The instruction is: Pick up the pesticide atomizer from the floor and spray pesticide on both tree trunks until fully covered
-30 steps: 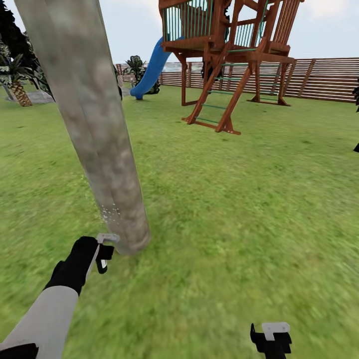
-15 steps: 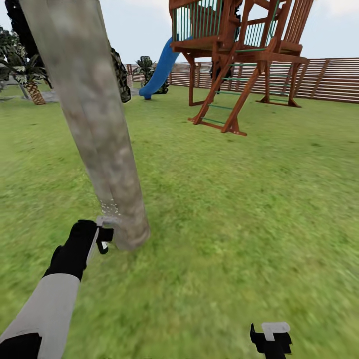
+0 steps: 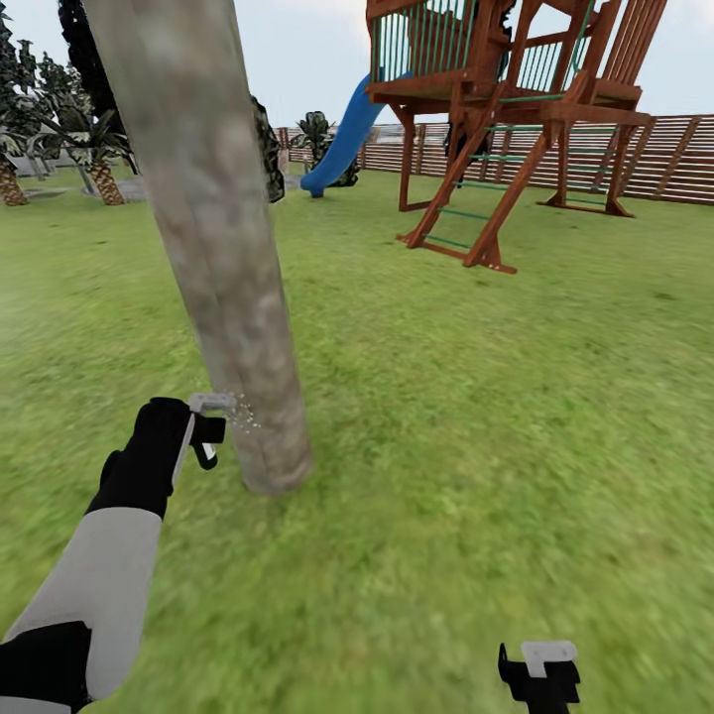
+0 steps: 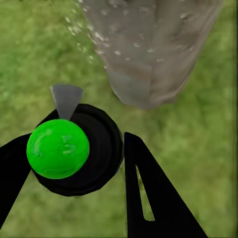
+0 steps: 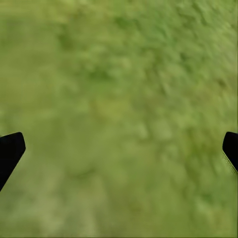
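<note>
A thick mottled grey-beige tree trunk [image 3: 226, 248] rises from the grass lawn [image 3: 476, 416] just left of centre. My left gripper [image 3: 201, 433] is shut on the pesticide atomizer [image 3: 209, 404], whose grey nozzle points at the trunk's lower part from a short gap. Fine white droplets hang between nozzle and bark. From the left wrist, the atomizer [image 4: 74, 151] is a black body with a round green top, held between my black fingers [image 4: 148, 198], with the trunk [image 4: 153, 49] right ahead. My right gripper [image 3: 540, 674] hangs open low over bare grass [image 5: 119, 119].
A wooden playset [image 3: 506, 109] with a blue slide [image 3: 342, 144] stands ahead to the right, before a brown slat fence [image 3: 664, 159]. Scaly palms [image 3: 99, 164] and dark conifers [image 3: 84, 50] stand at the far left. Open lawn lies right of the trunk.
The camera has turned, shifting the scene rightward. My left gripper with the atomizer has risen a little along the trunk's base, still spraying. The right gripper keeps its place.
</note>
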Tool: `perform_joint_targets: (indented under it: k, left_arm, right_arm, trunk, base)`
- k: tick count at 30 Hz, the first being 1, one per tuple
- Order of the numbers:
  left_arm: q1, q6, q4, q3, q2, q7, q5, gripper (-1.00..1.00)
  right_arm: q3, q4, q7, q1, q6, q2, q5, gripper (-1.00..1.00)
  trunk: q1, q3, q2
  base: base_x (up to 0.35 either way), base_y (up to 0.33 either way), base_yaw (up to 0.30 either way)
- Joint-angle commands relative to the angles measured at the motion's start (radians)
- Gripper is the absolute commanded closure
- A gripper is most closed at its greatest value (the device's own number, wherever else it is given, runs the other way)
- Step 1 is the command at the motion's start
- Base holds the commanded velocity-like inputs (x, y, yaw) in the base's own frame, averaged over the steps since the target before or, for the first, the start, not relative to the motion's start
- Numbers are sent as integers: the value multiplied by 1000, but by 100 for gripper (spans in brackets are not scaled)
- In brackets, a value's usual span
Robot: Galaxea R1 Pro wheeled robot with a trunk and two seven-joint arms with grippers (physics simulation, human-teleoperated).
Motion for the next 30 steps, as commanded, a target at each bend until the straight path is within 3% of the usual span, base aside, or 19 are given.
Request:
perform_joint_targets:
  k: [1,7,24,28,30]
  left_arm:
    - [-1,3,-1,2,0,-10,-11,100]
    - [1,3,-1,2,-1,-10,-11,100]
    - [1,3,0,5,1,-10,-12,100]
    - [1,3,0,11,2,-10,-14,100]
    - [3,3,0,12,16,-8,-16,100]
  right_arm:
    - [4,1,-10,-1,2,0,10,-100]
    - [4,1,-10,-1,3,1,10,-100]
    - [4,1,-10,-1,2,1,10,-100]
    - [4,0,-11,-1,2,3,10,-100]
    - [4,1,-11,-1,2,4,10,-100]
  trunk:
    - [0,-1,0]
    - [0,-1,0]
    - [0,-1,0]
    - [0,-1,0]
    - [0,-1,0]
  base:
    - [226,-180,0]
    - [153,-223,0]
    - [2,-274,1]
    - [47,-274,203]
    - [134,-270,275]
